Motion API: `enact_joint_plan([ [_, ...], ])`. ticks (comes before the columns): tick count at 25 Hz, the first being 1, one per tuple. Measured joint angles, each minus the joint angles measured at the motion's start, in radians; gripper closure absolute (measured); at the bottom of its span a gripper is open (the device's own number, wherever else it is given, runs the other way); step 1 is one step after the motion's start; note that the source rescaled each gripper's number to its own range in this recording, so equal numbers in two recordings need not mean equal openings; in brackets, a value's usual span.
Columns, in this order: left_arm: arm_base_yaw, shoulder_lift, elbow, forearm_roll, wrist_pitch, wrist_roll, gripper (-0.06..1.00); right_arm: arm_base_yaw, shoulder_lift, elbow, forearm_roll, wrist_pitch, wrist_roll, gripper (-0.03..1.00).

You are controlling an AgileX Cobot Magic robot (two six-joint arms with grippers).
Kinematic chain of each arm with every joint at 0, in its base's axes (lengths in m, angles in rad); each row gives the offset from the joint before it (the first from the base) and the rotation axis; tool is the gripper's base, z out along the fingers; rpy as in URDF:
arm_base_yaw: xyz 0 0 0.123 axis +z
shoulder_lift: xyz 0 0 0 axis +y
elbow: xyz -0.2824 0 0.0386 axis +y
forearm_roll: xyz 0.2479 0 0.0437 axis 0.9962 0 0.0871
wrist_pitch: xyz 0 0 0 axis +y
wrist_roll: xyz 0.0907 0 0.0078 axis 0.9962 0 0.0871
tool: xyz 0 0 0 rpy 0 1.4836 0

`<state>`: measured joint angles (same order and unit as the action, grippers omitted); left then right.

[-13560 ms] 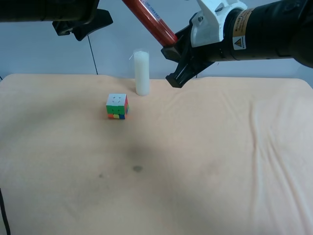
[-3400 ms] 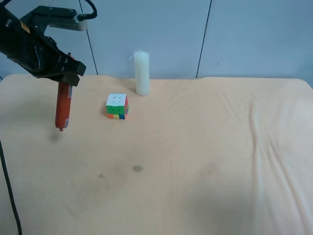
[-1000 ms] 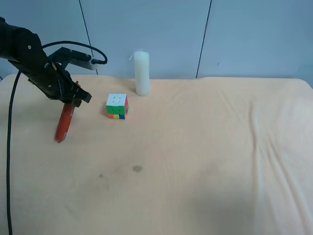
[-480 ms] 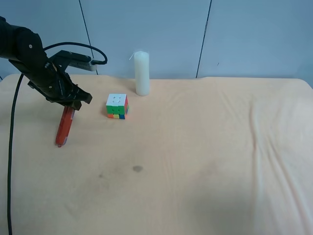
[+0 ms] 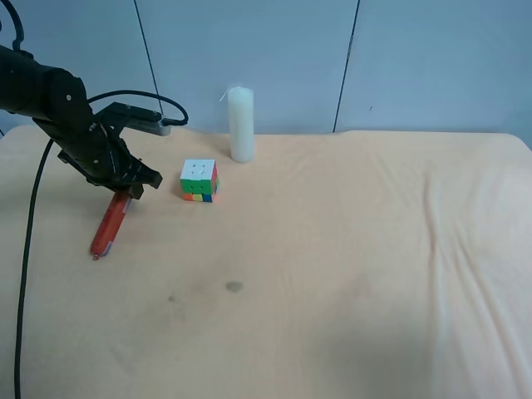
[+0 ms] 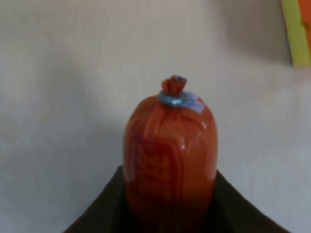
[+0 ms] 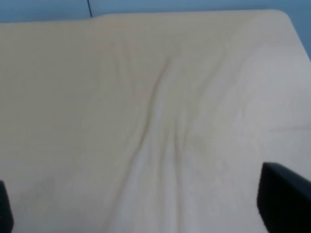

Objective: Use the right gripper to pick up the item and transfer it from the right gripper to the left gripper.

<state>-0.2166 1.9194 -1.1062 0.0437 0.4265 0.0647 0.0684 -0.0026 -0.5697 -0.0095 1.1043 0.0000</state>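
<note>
Gripping the slim red item (image 5: 108,224) by its upper end, left hand (image 5: 126,184) clenched, crimped tip on cloth; right hand (image 7: 146,213) spread wide

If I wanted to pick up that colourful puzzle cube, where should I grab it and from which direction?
Judging by its pose, come straight down from above and pinch two opposite side faces of the puzzle cube. It sits flat on the cloth-covered table with its white face up, and its flat, parallel sides suit a pinch. The red sausage stick and white candle stand apart from it, leaving room.
</note>
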Motion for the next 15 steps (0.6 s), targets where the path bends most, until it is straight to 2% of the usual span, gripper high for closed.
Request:
enact_joint_plan([
  [5,0.000,0.007,0.000,-0.005,-0.063,0.000,0.94,0.000,0.000,0.000,0.000,0.000,0.000,-0.02],
  [13,0.000,0.007,0.000,-0.030,-0.092,-0.004,0.94,0.000,0.000,0.000,0.000,0.000,0.000,-0.02],
  [14,0.000,0.007,0.000,-0.031,-0.093,-0.004,0.93,0.000,0.000,0.000,0.000,0.000,0.000,-0.02],
  [15,0.000,0.007,0.000,-0.031,-0.094,-0.003,0.87,0.000,0.000,0.000,0.000,0.000,0.000,-0.02],
])
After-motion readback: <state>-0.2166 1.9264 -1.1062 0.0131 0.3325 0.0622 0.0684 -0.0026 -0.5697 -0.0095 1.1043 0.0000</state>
